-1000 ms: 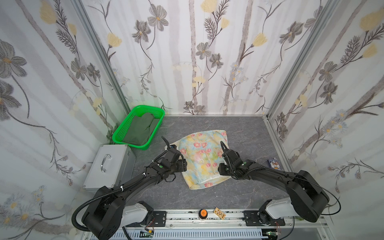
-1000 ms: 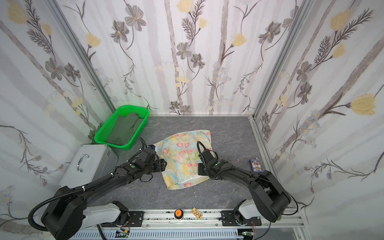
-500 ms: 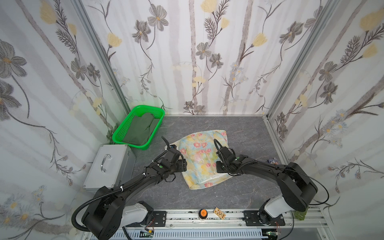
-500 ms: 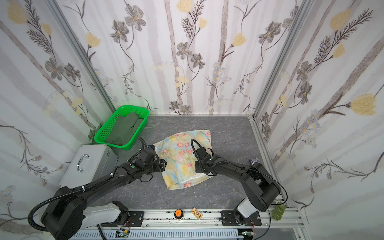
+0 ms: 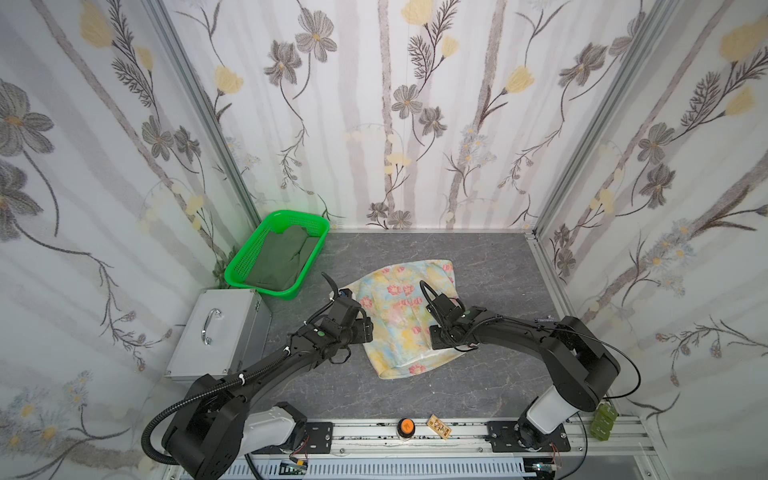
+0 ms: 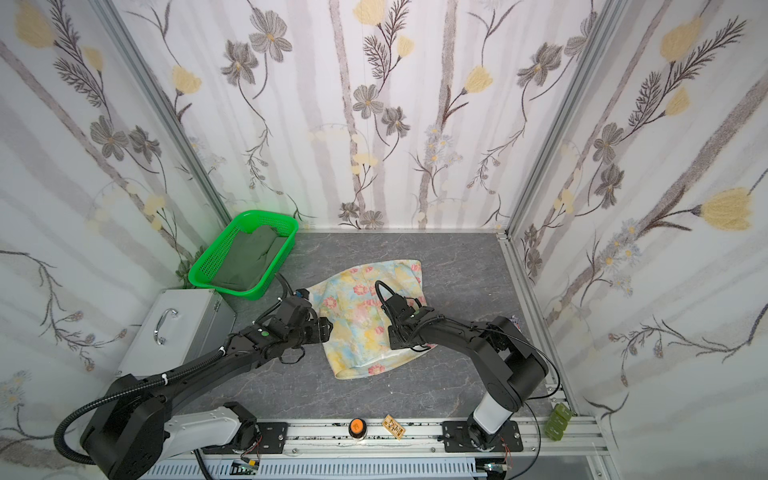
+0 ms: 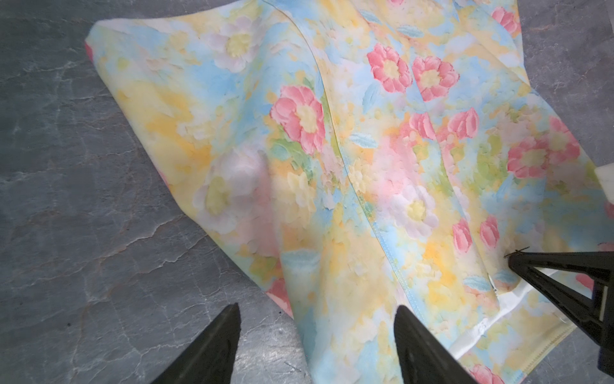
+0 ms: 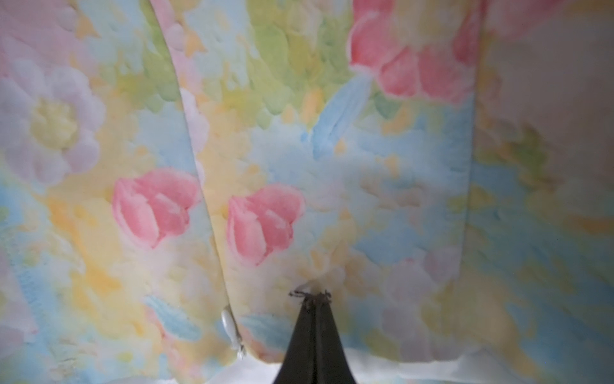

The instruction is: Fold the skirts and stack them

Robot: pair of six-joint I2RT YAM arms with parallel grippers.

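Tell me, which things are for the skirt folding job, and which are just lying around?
For the job: floral skirt, olive skirt, green basket.
Just lying about: metal case, orange button, small card.

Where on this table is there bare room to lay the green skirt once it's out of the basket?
Widest bare patch: the table between the floral skirt and the right wall, back to the rear wall. A second strip lies between the skirt's near hem and the front rail. Crowded: the left side, with basket, green skirt, metal case and left gripper.
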